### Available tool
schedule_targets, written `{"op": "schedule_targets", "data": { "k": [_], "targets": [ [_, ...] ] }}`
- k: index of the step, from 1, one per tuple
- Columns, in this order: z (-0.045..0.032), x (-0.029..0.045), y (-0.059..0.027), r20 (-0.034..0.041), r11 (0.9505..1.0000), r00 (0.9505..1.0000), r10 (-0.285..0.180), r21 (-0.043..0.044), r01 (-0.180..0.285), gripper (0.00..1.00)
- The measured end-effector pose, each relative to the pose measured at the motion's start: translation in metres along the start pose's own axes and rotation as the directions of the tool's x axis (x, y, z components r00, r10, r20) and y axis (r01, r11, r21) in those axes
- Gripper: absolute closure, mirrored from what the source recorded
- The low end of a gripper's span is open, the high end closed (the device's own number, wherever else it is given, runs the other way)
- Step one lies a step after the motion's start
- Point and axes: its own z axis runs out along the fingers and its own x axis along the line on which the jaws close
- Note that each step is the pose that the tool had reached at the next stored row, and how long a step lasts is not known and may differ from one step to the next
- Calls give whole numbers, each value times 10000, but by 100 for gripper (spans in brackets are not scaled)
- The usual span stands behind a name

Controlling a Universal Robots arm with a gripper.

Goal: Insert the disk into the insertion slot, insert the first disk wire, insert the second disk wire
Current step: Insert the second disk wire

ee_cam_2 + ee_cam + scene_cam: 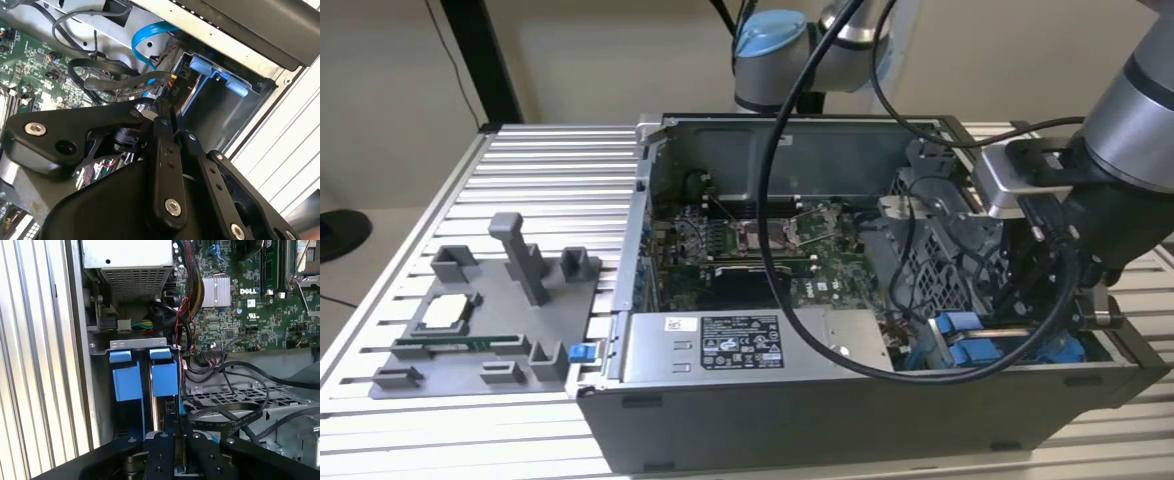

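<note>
The gripper (176,432) hangs low in the open computer case (854,420), right at the insertion slot (142,380) beside the power-supply box (720,345), its fingers (164,150) pressed almost together on what looks like a thin dark connector – whether they truly pinch it I cannot tell. The disk's silvery edge shows beside the blue carrier tabs (164,377) in the bay. By my judgement a wire is light and limp – best held by its stiff plug, not the cable.

The hand (167,122) perhaps hides part of the disk behind it.
</note>
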Motion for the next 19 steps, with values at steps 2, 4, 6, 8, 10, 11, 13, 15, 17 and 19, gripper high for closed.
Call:
{"op": "schedule_targets", "data": {
  "k": [2, 4, 6, 8, 10, 11, 13, 15, 17, 19],
  "targets": [
    [0, 0, 0, -1, 10000, 10000, 0, 0, 0, 100],
    [13, 2, 0, 24, 10000, 10000, 1, 0, -1, 0],
    [10, 3, -1, 22, 10000, 10000, 0, -2, 0, 0],
    [-18, 0, -1, 40, 10000, 10000, 4, -13, -4, 0],
    [-87, -9, -3, 37, 10000, 10000, 6, -22, -6, 0],
    [-129, -14, -5, 28, 10000, 10000, 5, -25, -5, 0],
    [-214, -25, -9, 28, 10000, 10000, 7, -29, -7, 0],
    [-339, -41, -15, 29, 10000, 10000, 6, -31, -6, 0],
    [-429, -52, -19, 30, 10000, 10000, 7, -32, -7, 0],
    [-518, -64, -24, 29, 10000, 10000, 7, -33, -7, 0]
  ]
}}
